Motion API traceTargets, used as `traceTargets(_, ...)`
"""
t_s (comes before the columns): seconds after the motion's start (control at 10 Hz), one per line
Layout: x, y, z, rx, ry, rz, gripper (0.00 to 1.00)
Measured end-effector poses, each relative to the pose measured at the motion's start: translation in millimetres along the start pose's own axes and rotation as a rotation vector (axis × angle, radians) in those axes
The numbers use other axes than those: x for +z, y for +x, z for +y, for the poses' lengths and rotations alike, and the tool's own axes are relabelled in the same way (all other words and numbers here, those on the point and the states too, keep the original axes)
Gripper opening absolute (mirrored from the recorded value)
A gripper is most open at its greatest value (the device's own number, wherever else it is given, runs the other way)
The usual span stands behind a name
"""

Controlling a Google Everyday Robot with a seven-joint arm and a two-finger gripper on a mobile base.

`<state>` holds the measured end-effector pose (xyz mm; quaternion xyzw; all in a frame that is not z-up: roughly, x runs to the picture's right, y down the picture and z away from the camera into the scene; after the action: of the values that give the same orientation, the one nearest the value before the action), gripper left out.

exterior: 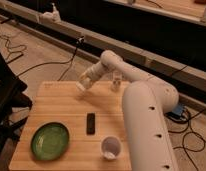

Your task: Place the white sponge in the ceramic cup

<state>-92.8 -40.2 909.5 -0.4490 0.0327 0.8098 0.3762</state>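
Hidden or cut off: We find the arm (146,125) a thick white column that covers the table (66,107) from 3 to 5 o'clock. Its lower end runs out of the bottom edge of the view.
Hard to make out: The gripper's separate fingers blend into the pale wrist, and we cannot tell them apart. The dark flat object (90,123) at table centre shows no detail that identifies it.
Gripper: The gripper (84,84) sits at the table's 12 o'clock edge, raised off the boards and angled down toward 7 o'clock. We record it as clenched.
White sponge: We note a small off-white patch (81,88) at the gripper's tip, clear of the wood. We take this to be the white sponge, pinched in the clenched gripper. Its outline is soft and its thickness cannot be read.
Ceramic cup: The ceramic cup (111,147) is small, round, white and smooth-walled. It stands upright at 5 o'clock near the front edge, just beside the arm and well apart from the gripper. Its mouth is open and pale inside.
Table: A light wooden slab with visible plank lines, rectangular in shape.
Green plate: The green plate (50,141) is round, glossy and shallow. It lies at 7 o'clock and is much wider than the cup.
Small white bottle: The small white bottle (116,81) stands upright at 1 o'clock, just beside the forearm.
Floor: Dark cables (46,64) trail beyond 11 o'clock.
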Motion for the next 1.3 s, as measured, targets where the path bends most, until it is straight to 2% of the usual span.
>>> traceTargets(0.3, -26, 19, -15, -0.035, -0.018, 0.043, 0.0)
traceTargets(0.6, -58, 29, -26, -0.075, -0.03, 0.036, 0.0)
traceTargets(0.8, -69, 39, -39, -0.092, -0.029, 0.042, 0.0)
traceTargets(0.9, -70, 46, -48, -0.097, -0.025, 0.058, 0.0)
traceTargets(1.0, -67, 56, -60, -0.1, -0.019, 0.092, 0.0)
traceTargets(1.3, -66, 57, -56, -0.104, -0.023, 0.093, 0.0)
